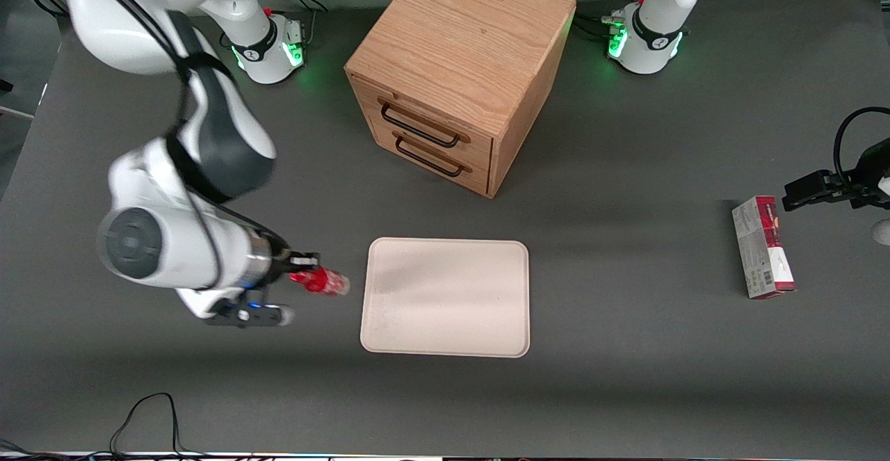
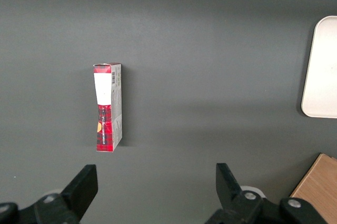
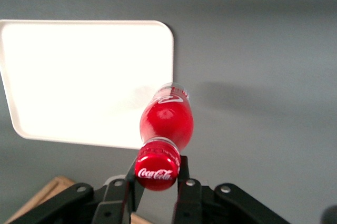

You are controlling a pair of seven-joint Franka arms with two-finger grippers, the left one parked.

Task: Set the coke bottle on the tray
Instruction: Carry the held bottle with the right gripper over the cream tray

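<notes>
My right gripper (image 1: 304, 270) is shut on the coke bottle (image 1: 323, 282), a small red bottle with a red cap and clear base. It holds the bottle by the neck, lifted above the dark table, just beside the tray's edge at the working arm's end. In the right wrist view the gripper (image 3: 157, 169) clamps the neck just under the red cap, and the bottle (image 3: 166, 119) hangs over the table beside the tray's corner. The cream-white tray (image 1: 445, 297) lies flat and bare on the table, nearer the front camera than the cabinet; it also shows in the right wrist view (image 3: 84, 77).
A wooden two-drawer cabinet (image 1: 459, 71) stands farther from the front camera than the tray. A red-and-grey carton (image 1: 763, 247) lies toward the parked arm's end of the table, also in the left wrist view (image 2: 107, 107). A cable loops at the table's front edge (image 1: 149, 416).
</notes>
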